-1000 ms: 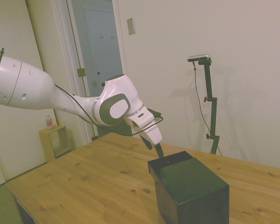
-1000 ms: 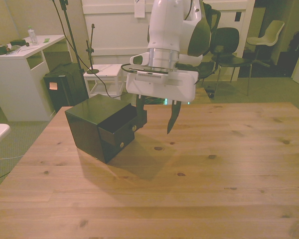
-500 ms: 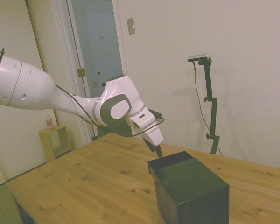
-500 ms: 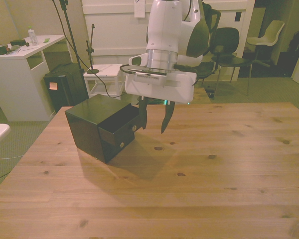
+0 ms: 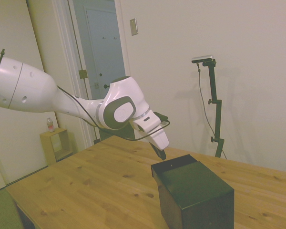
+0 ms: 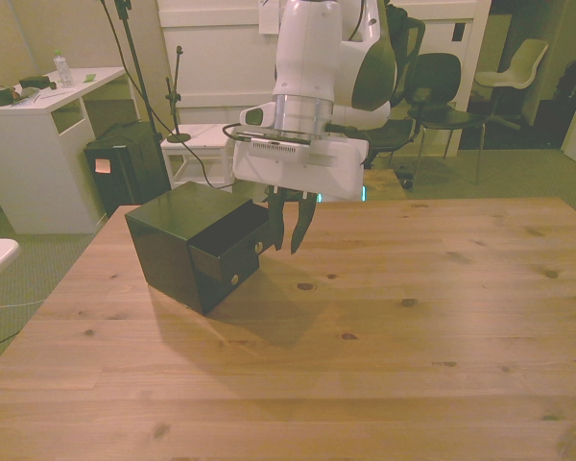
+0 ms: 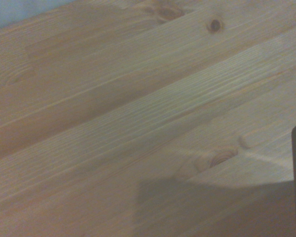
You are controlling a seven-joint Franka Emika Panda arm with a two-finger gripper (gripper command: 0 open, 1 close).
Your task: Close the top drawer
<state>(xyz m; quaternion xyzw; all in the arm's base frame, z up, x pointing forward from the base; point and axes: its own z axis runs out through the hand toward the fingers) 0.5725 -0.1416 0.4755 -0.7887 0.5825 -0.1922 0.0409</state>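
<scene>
Just beside the cabinet's [image 6: 178,242] drawer face hangs the gripper [image 6: 288,233], fingers nearly together, gripping nothing, tips clear of the table [image 6: 384,327]. The top drawer [image 6: 232,236] protrudes slightly from the cabinet, its front end next to the fingers.

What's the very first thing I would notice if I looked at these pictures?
Probably the big white robot arm reaching over the wooden table, with its gripper hanging right in front of the small dark cabinet on the front view's left. The fingers are nearly together and hold nothing. The top drawer sticks out a little toward them, so it is not shut yet.
</scene>
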